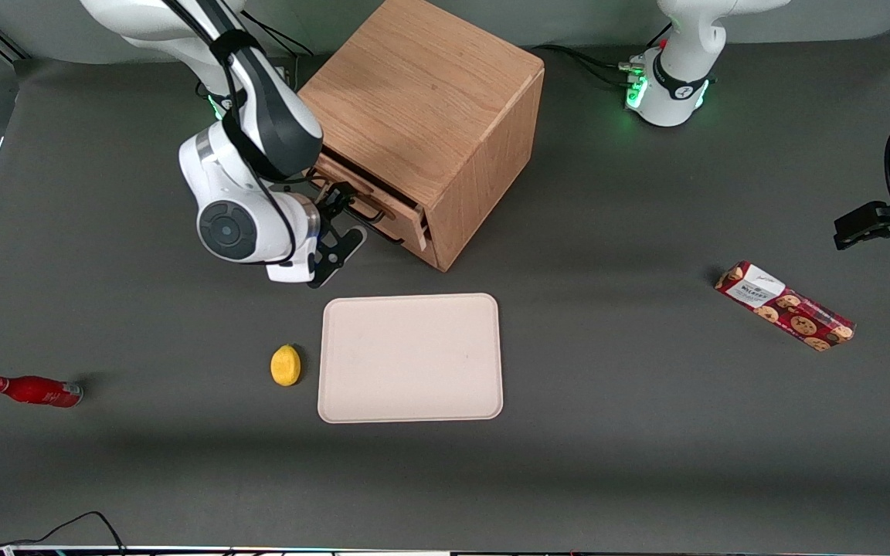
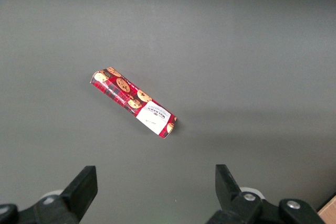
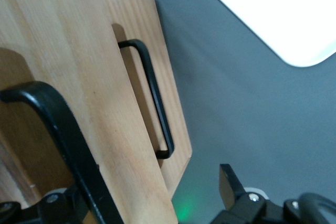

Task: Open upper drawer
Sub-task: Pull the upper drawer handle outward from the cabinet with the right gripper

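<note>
The oak cabinet [image 1: 422,100] stands at the back of the table, its two drawers facing the working arm's end. The upper drawer [image 1: 395,202] sticks out a little from the cabinet face. In the right wrist view its front panel [image 3: 105,129] overlaps the lower drawer [image 3: 168,129], and its dark bar handle [image 3: 63,135] runs close by the camera. The lower drawer's handle [image 3: 155,103] shows past it. My right gripper [image 1: 339,224] is in front of the drawers with its jaws wide apart, astride the upper drawer's handle; one fingertip [image 3: 228,184] shows, the other is hidden.
A beige tray [image 1: 410,357] lies nearer the front camera than the cabinet, with a yellow lemon [image 1: 286,364] beside it. A red bottle [image 1: 32,391] lies toward the working arm's end. A red cookie box [image 1: 785,306] lies toward the parked arm's end; it also shows in the left wrist view [image 2: 134,102].
</note>
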{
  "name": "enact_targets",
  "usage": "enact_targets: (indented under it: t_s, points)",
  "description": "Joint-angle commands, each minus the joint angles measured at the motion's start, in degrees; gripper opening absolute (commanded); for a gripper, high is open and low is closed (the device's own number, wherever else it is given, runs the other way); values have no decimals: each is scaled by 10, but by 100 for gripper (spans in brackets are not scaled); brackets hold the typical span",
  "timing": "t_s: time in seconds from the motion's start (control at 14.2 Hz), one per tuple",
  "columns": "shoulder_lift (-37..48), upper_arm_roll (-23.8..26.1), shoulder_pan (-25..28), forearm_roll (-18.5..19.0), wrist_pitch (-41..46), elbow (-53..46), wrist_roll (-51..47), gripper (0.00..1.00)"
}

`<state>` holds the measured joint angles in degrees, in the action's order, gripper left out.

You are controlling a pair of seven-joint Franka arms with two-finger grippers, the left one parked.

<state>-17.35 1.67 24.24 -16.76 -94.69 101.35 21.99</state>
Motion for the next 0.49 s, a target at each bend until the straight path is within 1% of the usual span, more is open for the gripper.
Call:
enact_targets:
  t_s: [0.0, 0.28, 0.42]
  points:
    - [-8, 1, -11, -3, -16, -1, 44, 100]
    - [-21, 1, -26, 12, -17, -16, 71, 100]
    - [-24, 1, -32, 13, -17, -21, 94, 100]
